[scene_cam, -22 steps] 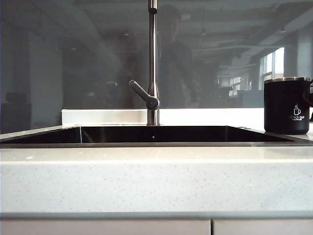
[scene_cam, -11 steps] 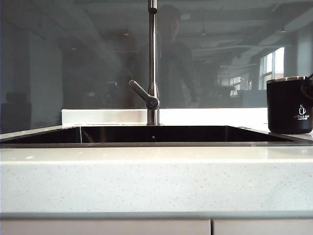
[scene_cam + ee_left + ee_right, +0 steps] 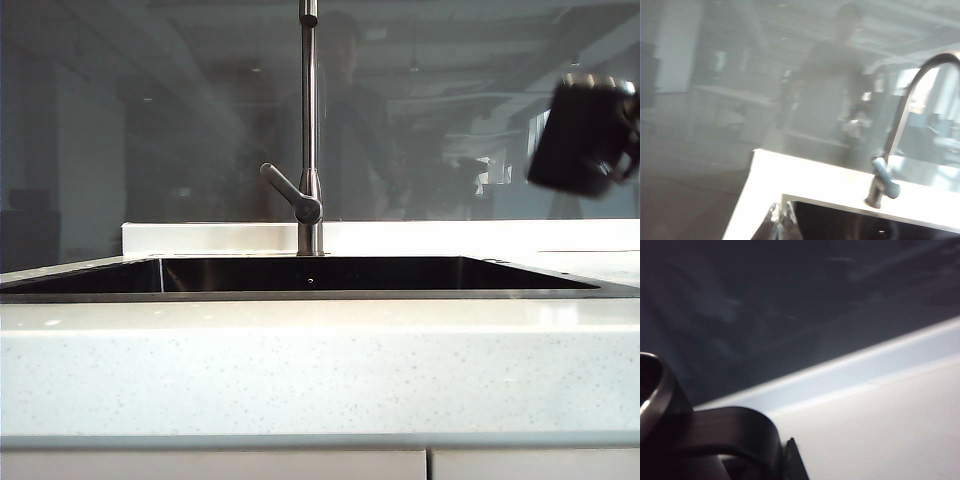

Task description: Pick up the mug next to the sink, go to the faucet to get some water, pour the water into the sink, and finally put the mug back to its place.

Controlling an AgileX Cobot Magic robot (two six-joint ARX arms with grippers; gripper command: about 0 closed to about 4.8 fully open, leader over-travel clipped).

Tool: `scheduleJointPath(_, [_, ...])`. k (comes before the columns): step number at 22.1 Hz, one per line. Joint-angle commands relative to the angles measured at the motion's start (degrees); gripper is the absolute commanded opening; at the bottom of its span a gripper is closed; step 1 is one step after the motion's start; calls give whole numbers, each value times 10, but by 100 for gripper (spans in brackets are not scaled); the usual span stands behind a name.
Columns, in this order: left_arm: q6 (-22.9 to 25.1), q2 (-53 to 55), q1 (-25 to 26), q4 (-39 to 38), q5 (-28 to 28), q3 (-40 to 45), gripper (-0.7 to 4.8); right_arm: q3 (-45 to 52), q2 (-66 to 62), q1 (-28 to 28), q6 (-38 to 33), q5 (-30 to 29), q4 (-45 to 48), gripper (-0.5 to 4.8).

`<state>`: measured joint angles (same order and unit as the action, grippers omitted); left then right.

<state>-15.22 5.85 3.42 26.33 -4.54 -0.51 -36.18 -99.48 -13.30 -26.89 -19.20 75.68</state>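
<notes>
The black mug (image 3: 580, 135) hangs in the air at the far right, well above the counter and tilted, its steel rim uppermost. In the right wrist view its rim and handle (image 3: 735, 425) fill the near corner, and my right gripper (image 3: 782, 460) is shut on the handle, one dark fingertip (image 3: 792, 457) showing beside it. The steel faucet (image 3: 310, 120) stands behind the middle of the dark sink (image 3: 300, 295), left of the mug. My left gripper (image 3: 781, 220) is shut and empty, hovering near the sink's corner (image 3: 790, 200), with the faucet (image 3: 890, 150) farther off.
A white speckled counter (image 3: 320, 360) runs along the front and around the basin. The faucet's lever (image 3: 285, 190) sticks out to the left near its base. A dark glass wall (image 3: 150, 120) rises behind a low white ledge (image 3: 200, 238).
The mug has left the counter at the right, risen well above it and tipped over at an angle. The faucet and sink stay put.
</notes>
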Motion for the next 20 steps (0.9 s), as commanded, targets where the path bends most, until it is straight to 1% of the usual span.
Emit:
scheduleJointPath(1, [-4,60,1,40,-17,-17,-6,-61,12,51,-36,-55,-12,-2])
scheduleJointPath(4, [-2,151,0,55,-24,-45,-6,-145,20,120,-35,-65,-140,-2])
scheduleJointPath(5, [-2,213,0,84,-40,-61,-6,-199,20,159,-17,-64,-240,-2])
scheduleJointPath(6, [-2,243,0,102,-47,-70,-6,-223,20,175,2,-62,-289,-2])
scheduleJointPath(7, [-2,315,0,152,-63,-90,-6,-279,17,212,53,-38,-400,-2])
scheduleJointPath(8, [-2,351,0,176,-71,-101,-5,-303,16,228,75,-15,-445,-2])
scheduleJointPath(9, [-2,434,1,226,-73,-127,-4,-346,16,259,126,42,-525,-2])
scheduleJointPath(11, [-2,566,1,282,-82,-181,14,-384,14,293,189,106,-565,-2])
scheduleJointPath(12, [-2,607,1,299,-97,-200,43,-390,14,301,202,119,-565,-2])
scheduleJointPath(13, [-2,702,1,340,-142,-250,100,-403,14,316,217,145,-565,-2])
scheduleJointPath(14, [-2,744,0,355,-165,-275,107,-412,10,321,219,157,-563,-2])
scheduleJointPath(15, [-7,837,0,382,-217,-339,121,-426,3,328,221,168,-561,-2])
scheduleJointPath(17, [-46,961,-3,404,-288,-443,126,-455,-15,334,220,167,-563,-2])
scheduleJointPath(18, [-82,1040,-7,408,-336,-523,164,-475,-27,338,220,168,-565,-2])
scheduleJointPath(19, [-97,1069,-11,409,-358,-558,194,-487,-35,340,220,167,-566,-2])
scheduleJointPath(20, [-116,1107,-12,409,-381,-603,238,-495,-39,340,220,166,-567,-2])
